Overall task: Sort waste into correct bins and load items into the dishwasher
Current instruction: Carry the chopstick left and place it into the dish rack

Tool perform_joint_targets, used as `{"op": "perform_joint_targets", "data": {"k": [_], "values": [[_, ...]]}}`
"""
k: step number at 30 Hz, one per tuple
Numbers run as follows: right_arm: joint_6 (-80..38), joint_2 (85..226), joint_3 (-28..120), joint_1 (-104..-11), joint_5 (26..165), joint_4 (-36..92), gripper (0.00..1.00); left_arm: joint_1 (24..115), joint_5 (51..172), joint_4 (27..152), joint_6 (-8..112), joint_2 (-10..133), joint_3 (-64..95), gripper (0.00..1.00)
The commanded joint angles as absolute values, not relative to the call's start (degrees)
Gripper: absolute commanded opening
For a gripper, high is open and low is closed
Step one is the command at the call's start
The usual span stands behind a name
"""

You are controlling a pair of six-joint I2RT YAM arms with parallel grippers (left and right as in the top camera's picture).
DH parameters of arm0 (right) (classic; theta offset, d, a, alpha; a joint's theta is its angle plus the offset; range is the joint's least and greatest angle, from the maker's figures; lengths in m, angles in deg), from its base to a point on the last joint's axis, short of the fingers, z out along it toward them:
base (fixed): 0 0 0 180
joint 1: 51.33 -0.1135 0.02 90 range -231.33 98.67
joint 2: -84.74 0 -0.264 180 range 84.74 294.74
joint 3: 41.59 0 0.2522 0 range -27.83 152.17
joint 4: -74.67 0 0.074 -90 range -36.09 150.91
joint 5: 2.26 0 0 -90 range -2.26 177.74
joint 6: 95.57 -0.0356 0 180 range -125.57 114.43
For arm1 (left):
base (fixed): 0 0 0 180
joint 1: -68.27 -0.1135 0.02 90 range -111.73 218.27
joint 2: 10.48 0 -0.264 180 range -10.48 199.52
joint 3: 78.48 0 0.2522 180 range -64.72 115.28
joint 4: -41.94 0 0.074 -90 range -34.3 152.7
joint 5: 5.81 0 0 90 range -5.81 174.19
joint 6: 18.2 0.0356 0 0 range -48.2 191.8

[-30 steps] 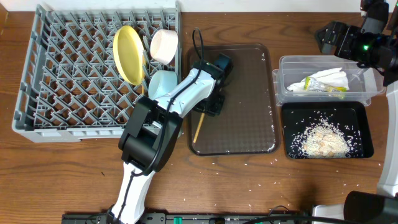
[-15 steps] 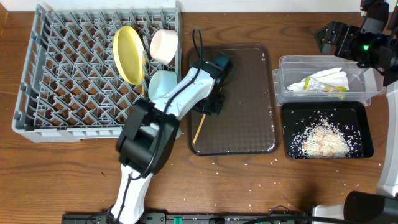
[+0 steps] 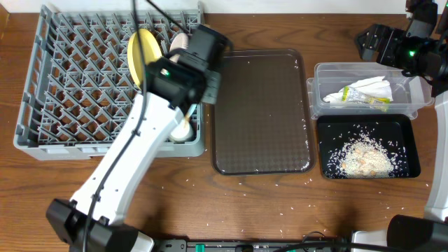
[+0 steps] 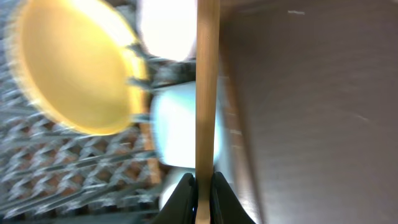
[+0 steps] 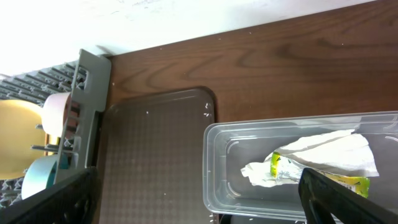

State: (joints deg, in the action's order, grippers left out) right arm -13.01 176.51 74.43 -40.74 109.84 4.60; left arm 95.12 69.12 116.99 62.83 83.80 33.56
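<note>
My left gripper (image 4: 202, 198) is shut on the wooden chopsticks (image 4: 207, 87), which stick straight out ahead of the jaws. It hangs over the right edge of the grey dish rack (image 3: 70, 105). The rack holds the yellow plate (image 3: 134, 56), also seen in the left wrist view (image 4: 74, 68), the white bowl (image 4: 165, 28), the light blue bowl (image 4: 174, 127) and the small white cup (image 3: 180, 131). The clear tub (image 3: 318, 98) holds the napkin (image 3: 367, 87) and wrapper (image 3: 374, 103). Rice (image 3: 360, 157) lies in the black tray (image 3: 329, 168). My right gripper (image 5: 199, 199) is open and empty, high over the tub's far side.
The dark brown serving tray (image 3: 262, 112) lies between the rack and the bins, with a few rice grains on it. More stray grains dot the table in front of it. My left arm (image 3: 140, 154) slants across the rack's front right corner.
My left arm has lifted off the brown tray with the chopsticks and swung up and left over the rack's right edge. The tray no longer holds them. The right arm has not moved.
</note>
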Motion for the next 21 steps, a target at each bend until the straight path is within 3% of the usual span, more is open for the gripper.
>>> {"op": "perform_joint_targets", "data": {"k": [1, 8, 16, 17, 19, 21], "values": [[-13.67, 176.14, 74.47, -40.39, 110.08, 4.49, 0.99, 88.8, 60.66, 116.36, 63.03, 86.67, 32.05, 0.07], [-13.67, 176.14, 74.47, -40.39, 110.08, 4.49, 0.99, 79.4, 60.49, 113.39, 67.2, 93.22, 31.7, 0.07], [-13.67, 176.14, 74.47, -40.39, 110.08, 4.49, 0.99, 77.54, 61.23, 112.82, 67.49, 100.57, 31.7, 0.1], [-13.67, 176.14, 74.47, -40.39, 110.08, 4.49, 0.99, 77.7, 61.23, 112.84, 67.46, 100.83, 31.7, 0.15], [-13.67, 176.14, 74.47, -40.39, 110.08, 4.49, 0.99, 77.94, 61.34, 112.84, 67.03, 101.09, 31.7, 0.35], [-13.67, 176.14, 74.47, -40.39, 110.08, 4.49, 0.99, 78.0, 61.78, 112.86, 67.03, 100.9, 31.74, 0.45]]}}
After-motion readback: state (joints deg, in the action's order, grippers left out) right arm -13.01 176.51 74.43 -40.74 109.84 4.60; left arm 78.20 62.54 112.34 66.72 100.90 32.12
